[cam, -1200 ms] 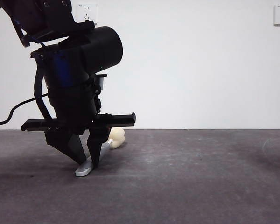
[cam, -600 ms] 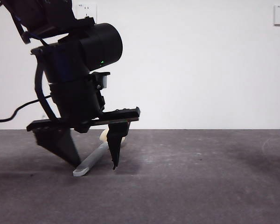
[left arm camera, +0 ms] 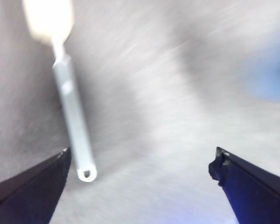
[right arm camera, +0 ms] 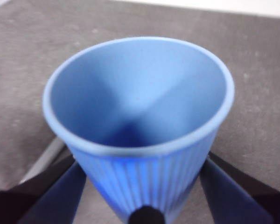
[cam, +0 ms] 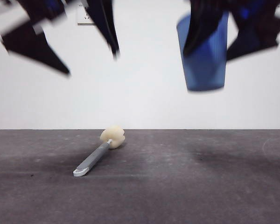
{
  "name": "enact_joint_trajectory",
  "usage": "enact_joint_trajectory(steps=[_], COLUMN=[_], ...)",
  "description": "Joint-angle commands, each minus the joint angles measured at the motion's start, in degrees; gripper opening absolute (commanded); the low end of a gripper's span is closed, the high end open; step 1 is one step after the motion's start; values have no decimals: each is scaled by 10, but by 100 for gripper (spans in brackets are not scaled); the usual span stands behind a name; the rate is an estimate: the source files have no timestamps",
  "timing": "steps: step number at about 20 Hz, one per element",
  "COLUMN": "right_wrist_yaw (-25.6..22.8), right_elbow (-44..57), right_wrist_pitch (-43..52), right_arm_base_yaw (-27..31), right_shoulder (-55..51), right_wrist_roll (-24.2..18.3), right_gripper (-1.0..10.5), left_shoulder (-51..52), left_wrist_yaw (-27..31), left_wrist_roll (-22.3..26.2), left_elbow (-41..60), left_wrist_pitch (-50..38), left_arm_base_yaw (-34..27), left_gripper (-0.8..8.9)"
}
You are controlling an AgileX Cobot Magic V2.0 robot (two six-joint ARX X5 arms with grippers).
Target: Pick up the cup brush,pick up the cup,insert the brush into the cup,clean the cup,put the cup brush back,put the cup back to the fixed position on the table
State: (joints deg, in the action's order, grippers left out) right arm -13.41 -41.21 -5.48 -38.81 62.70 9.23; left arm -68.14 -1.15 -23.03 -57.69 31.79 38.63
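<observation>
brush (cam: 99, 154) lying flat on table (cam: 186, 186). left gripper (cam: 74, 44) jaws spread wide, empty, above it. right gripper (cam: 224, 32) clamps cup (cam: 204, 56) aloft.

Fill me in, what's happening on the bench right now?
The cup brush, a grey flat handle with a cream sponge head, lies on the dark grey table with nothing gripping it. The left gripper is above it, jaws open and empty. The right gripper holds the ribbed blue plastic cup in the air, upright, mouth up. The cup is not yet back on the table.
</observation>
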Motion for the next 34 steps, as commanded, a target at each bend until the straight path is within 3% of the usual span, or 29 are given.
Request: enact_joint_trajectory(steps=[1,7,15,24,29,31,32,34], right_wrist_yaw=[27,56,56,76,76,74,75,75], right_elbow=[9,10,113,125,125,125,125,125], right_wrist_pitch=[68,201,437,536,529,510,499,481], right_arm_base_yaw=[31,65,101,125,124,121,121,118], right_shoulder=[63,212,281,351,368,367,367,367], right_wrist_roll=[-8,-39,-42,-59,-59,-56,-56,-56], right_gripper=[-13,-13,-13,-13,-11,26,97,351], left_shoulder=[89,241,291,291,291,291,291,291], left_wrist_yaw=[-24,-36,-34,-33,-28,-19,-19,-19], left_wrist_roll=[19,23,23,23,23,23,23,23], left_elbow=[3,3,3,3,3,3,3,3], left_wrist_pitch=[26,118,176,177,185,191,193,194], left_arm_base_yaw=[0,0,0,0,0,0,0,0], left_gripper=[534,534,534,534,534,534,534,534])
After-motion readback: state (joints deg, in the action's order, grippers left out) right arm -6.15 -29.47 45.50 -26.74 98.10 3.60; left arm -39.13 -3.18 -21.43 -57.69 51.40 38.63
